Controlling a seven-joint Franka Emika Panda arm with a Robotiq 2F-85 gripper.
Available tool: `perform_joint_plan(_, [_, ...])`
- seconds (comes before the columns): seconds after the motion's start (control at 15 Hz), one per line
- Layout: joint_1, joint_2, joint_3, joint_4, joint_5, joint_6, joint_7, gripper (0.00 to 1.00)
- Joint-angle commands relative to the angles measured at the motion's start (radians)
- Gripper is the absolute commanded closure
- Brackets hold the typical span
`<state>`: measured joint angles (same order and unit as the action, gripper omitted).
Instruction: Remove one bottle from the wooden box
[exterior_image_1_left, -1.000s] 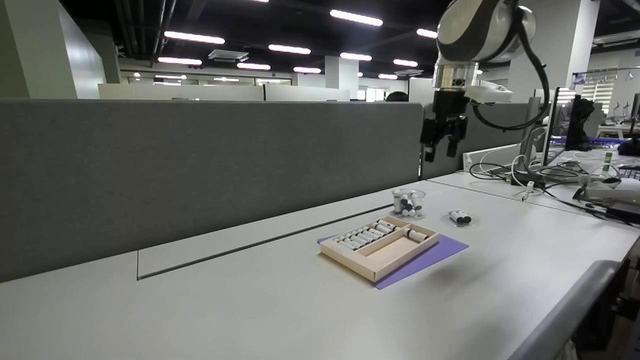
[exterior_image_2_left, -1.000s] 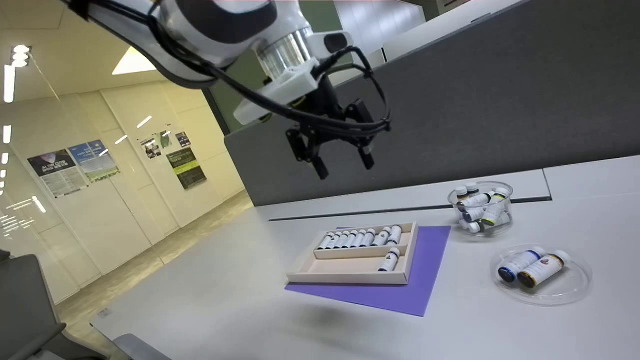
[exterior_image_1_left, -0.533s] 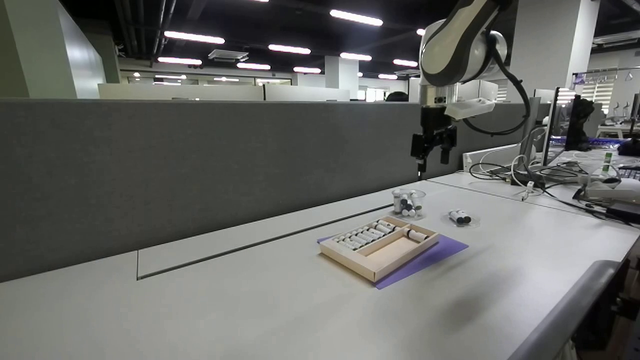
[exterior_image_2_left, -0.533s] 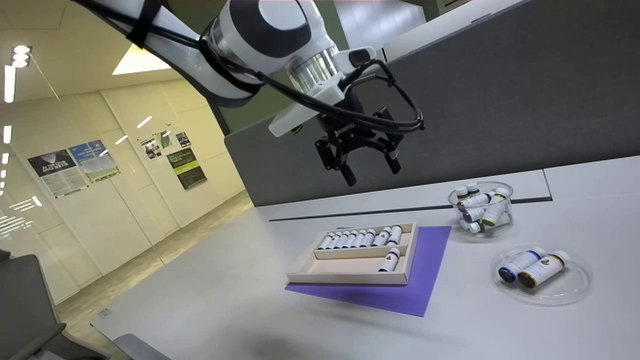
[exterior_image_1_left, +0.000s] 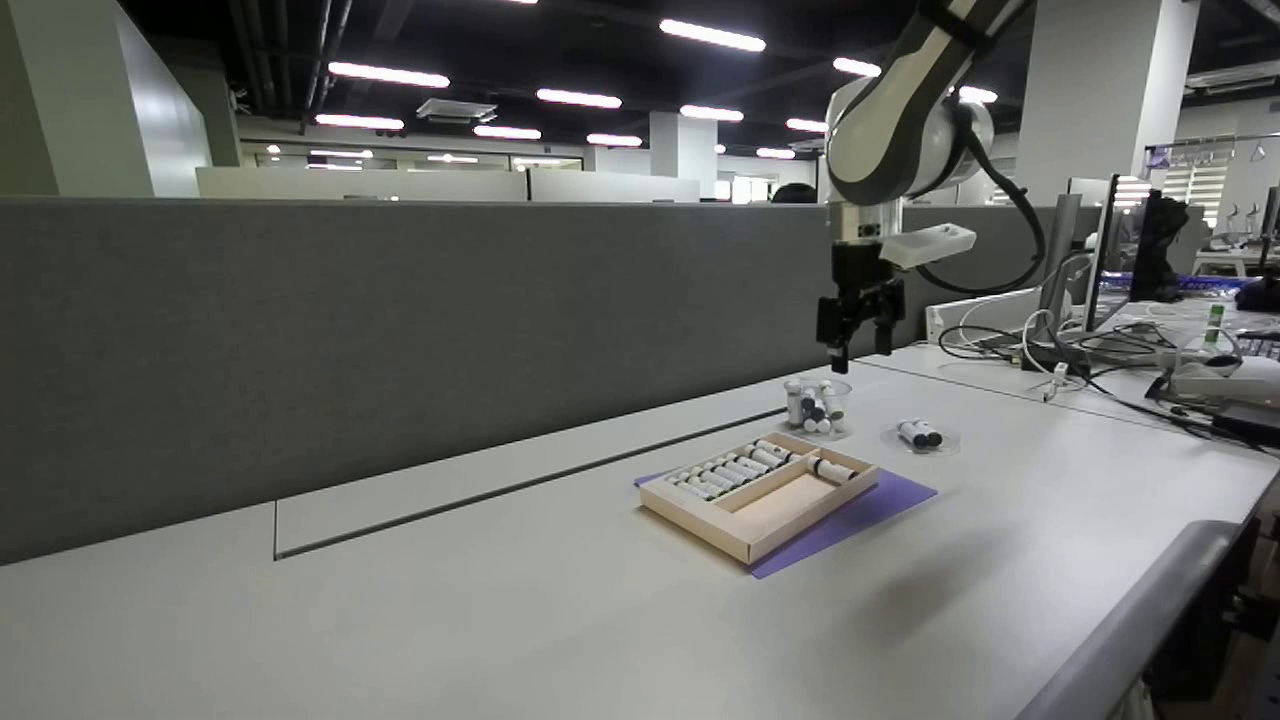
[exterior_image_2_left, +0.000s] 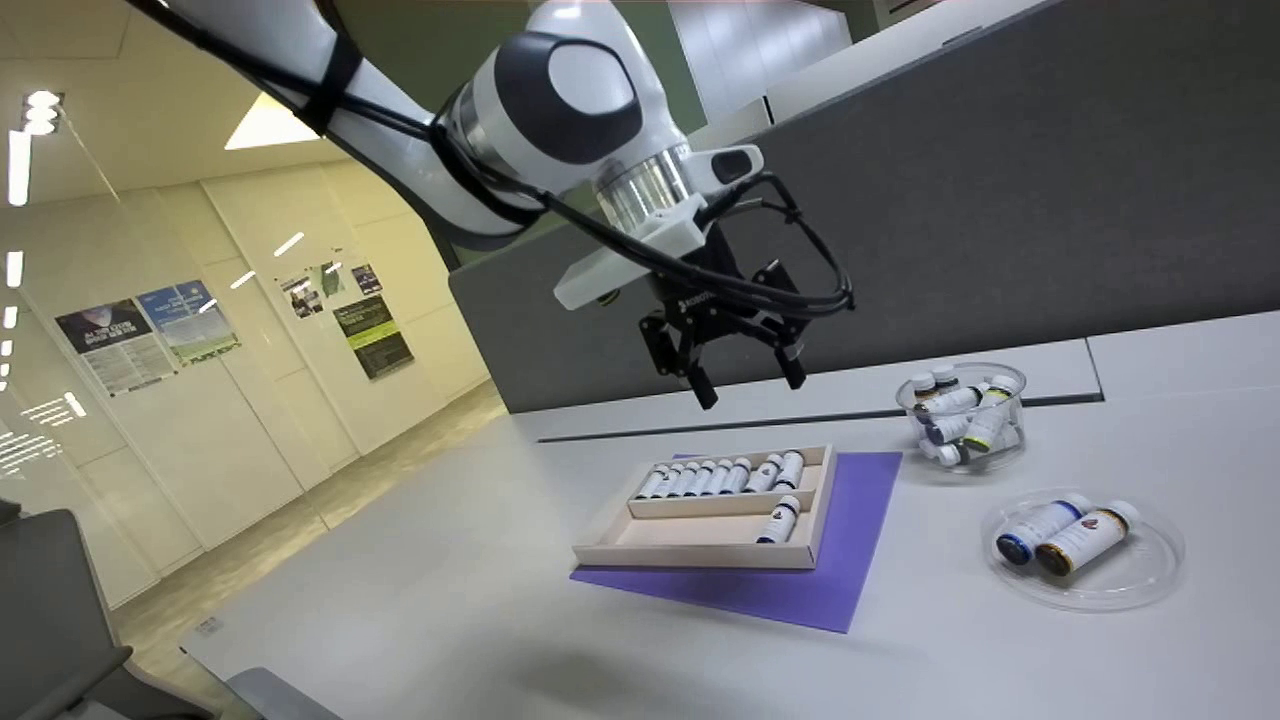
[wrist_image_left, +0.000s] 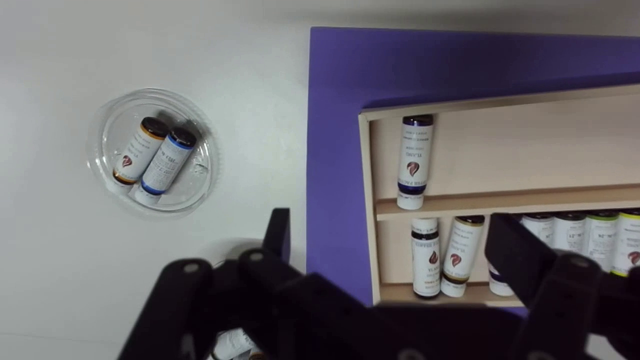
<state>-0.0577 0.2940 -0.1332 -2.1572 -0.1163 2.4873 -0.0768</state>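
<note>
The wooden box (exterior_image_1_left: 695, 522) is a shallow light tan tray with two compartments, also seen in an exterior view (exterior_image_2_left: 700, 557) and the wrist view (wrist_image_left: 369, 175). A single white-labelled bottle (exterior_image_2_left: 779, 520) lies alone in the wider compartment; in the wrist view this bottle (wrist_image_left: 416, 155) has a dark blue band and its white cap rests on the divider. Several bottles (exterior_image_2_left: 707, 477) lie in a row in the narrower compartment. My gripper (exterior_image_2_left: 750, 391) is open and empty, above the box's back side. In the wrist view my gripper's fingers (wrist_image_left: 390, 220) partly hide the row.
The box sits on a purple mat (exterior_image_2_left: 860, 520). A clear cup (exterior_image_2_left: 1012, 373) with several bottles stands near the grey partition (exterior_image_1_left: 420, 350). A clear dish (exterior_image_2_left: 1160, 562) holds two bottles beside the mat. Cables (exterior_image_1_left: 1000, 345) and monitors are at the desk's far end.
My gripper has come down toward the table, moving left in an exterior view and right in an exterior view. It stays open. The box and bottles have not moved.
</note>
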Motion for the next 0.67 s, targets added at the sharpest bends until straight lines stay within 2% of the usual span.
perform_joint_plan(0.0, [-0.023,0.128,0.029,0.097,0.018,-0.007,-0.018,0.0])
perform_joint_plan(0.27, [-0.038,0.228,0.068,0.147,0.054,0.023,-0.052,0.0])
perform_joint_plan(0.6, [-0.05,0.295,0.117,0.17,0.087,0.049,-0.101,0.0])
